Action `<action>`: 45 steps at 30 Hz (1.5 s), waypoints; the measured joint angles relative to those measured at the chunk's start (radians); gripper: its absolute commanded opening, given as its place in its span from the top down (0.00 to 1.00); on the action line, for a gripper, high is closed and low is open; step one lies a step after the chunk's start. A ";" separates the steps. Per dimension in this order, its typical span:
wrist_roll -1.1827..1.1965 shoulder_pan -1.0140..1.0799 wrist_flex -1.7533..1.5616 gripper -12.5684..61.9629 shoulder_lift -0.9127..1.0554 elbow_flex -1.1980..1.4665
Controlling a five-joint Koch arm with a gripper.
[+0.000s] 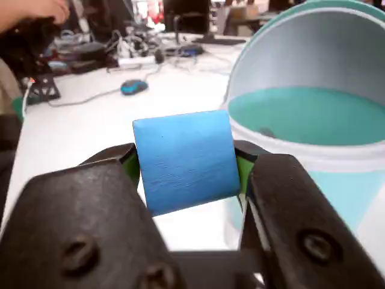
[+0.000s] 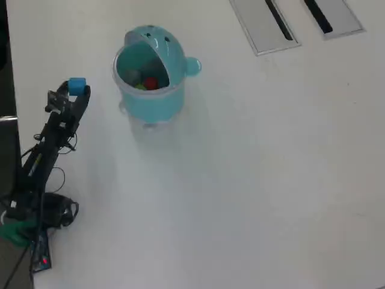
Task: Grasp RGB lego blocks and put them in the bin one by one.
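Observation:
A blue block point(image 1: 185, 159) sits clamped between the green-lined jaws of my gripper point(image 1: 186, 165), lifted off the table. From above, the blue block point(image 2: 76, 85) shows at the tip of my gripper point(image 2: 75, 90), left of the bin. The turquoise whale-shaped bin point(image 2: 157, 99) stands with its hood up; a red block point(image 2: 151, 82) and a lime green block point(image 2: 139, 86) lie inside it. In the wrist view the bin point(image 1: 313, 153) rises at the right, its opening just beyond the held block.
The arm's base and cables point(image 2: 33, 223) lie at the left edge of the white table point(image 2: 240, 180). Two grey slotted panels point(image 2: 264, 24) are set into the table's far side. Cables, a mouse point(image 1: 133, 87) and clutter fill the wrist view's background.

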 measured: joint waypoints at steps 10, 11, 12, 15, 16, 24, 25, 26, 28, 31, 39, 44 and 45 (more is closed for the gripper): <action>0.000 0.114 -0.130 0.82 -0.422 -0.469; 0.000 0.120 -0.138 0.82 -0.477 -0.468; 0.002 0.129 -0.143 0.82 -0.497 -0.480; 0.017 0.163 -0.192 0.82 -0.603 -0.623; 0.018 0.179 -0.195 0.82 -0.638 -0.660; -0.006 0.291 -0.196 0.55 -0.910 -0.893; -0.012 0.293 -0.196 0.49 -0.917 -0.907; -0.061 0.293 -0.198 0.46 -0.945 -0.914; -0.092 0.293 -0.198 0.46 -0.950 -0.914; -0.110 0.293 -0.199 0.45 -0.953 -0.914; -0.110 0.288 -0.259 0.44 -0.904 -0.815; -0.115 0.279 -0.287 0.44 -0.811 -0.676; -0.115 0.279 -0.298 0.44 -0.787 -0.640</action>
